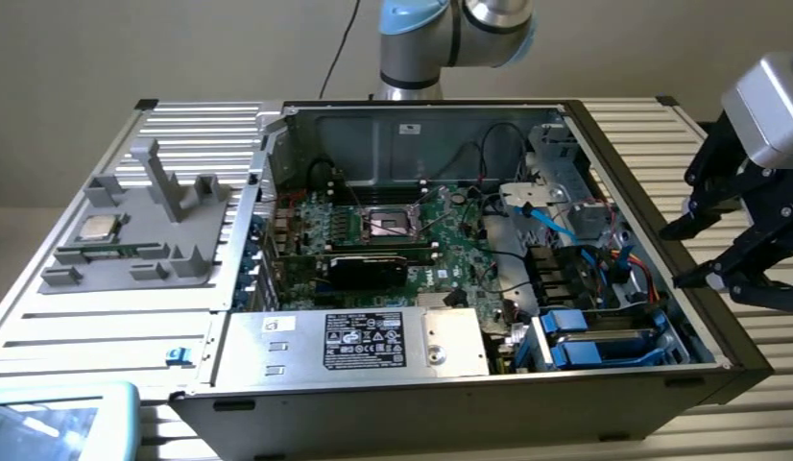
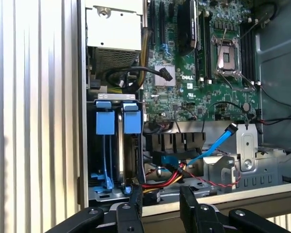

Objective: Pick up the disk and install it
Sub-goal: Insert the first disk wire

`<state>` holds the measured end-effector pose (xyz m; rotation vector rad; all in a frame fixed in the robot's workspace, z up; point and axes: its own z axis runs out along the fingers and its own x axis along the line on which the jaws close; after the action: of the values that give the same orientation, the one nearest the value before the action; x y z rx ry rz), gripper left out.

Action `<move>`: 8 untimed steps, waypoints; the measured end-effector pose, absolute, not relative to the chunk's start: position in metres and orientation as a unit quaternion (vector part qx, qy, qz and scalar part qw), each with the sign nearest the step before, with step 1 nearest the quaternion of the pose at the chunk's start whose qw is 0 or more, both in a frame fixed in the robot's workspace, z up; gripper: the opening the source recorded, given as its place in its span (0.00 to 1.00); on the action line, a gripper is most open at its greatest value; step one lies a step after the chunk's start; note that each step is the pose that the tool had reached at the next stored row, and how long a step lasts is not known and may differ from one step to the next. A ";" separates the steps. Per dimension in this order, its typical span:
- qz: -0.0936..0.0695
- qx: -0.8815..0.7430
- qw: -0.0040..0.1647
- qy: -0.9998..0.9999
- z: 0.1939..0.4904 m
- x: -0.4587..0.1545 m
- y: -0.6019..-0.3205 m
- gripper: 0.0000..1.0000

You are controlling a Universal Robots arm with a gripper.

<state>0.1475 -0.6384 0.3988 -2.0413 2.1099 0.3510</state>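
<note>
Room: a plain pale wall [image 1: 140, 48] behind the work area, in even light.
Counter: a white ribbed counter [image 1: 756, 427] carries an open computer case [image 1: 435, 396] lying on its side, insides facing up.
Disk: the disk [image 1: 599, 338], silver-grey in a bright blue bracket, sits in the drive bay at the case's near corner, on the exterior view's right. In the wrist view its blue tabs [image 2: 115, 121] stand side by side in the bay.
Jaws: black, apart and empty. They hang just outside the case wall at the exterior view's right, near the drive bay but touching nothing.
Arm: grey and pale blue [image 1: 448, 38], rising behind the far wall of the case.
Progress: the disk is not held and rests inside the bay, so the placing looks done or close to it. Whether it is pushed fully home, or cabled, I cannot tell.
Inside the case: a green circuit board [image 1: 410, 240] in the middle, a blue cable [image 1: 550, 226] at the far right, and a silver box with a black label [image 1: 358, 343] along the near wall.
Left side: a grey plastic holder [image 1: 140, 240] with a small square chip [image 1: 98, 229] resting on it.
</note>
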 end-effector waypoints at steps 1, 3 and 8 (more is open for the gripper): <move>0.118 -0.689 0.092 0.709 0.399 0.147 -0.639 0.44; 0.119 -0.693 0.092 0.706 0.398 0.148 -0.642 0.44; 0.121 -0.702 0.090 0.696 0.394 0.147 -0.648 0.44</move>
<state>0.1473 -0.6480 0.3940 -2.0882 2.0686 0.3593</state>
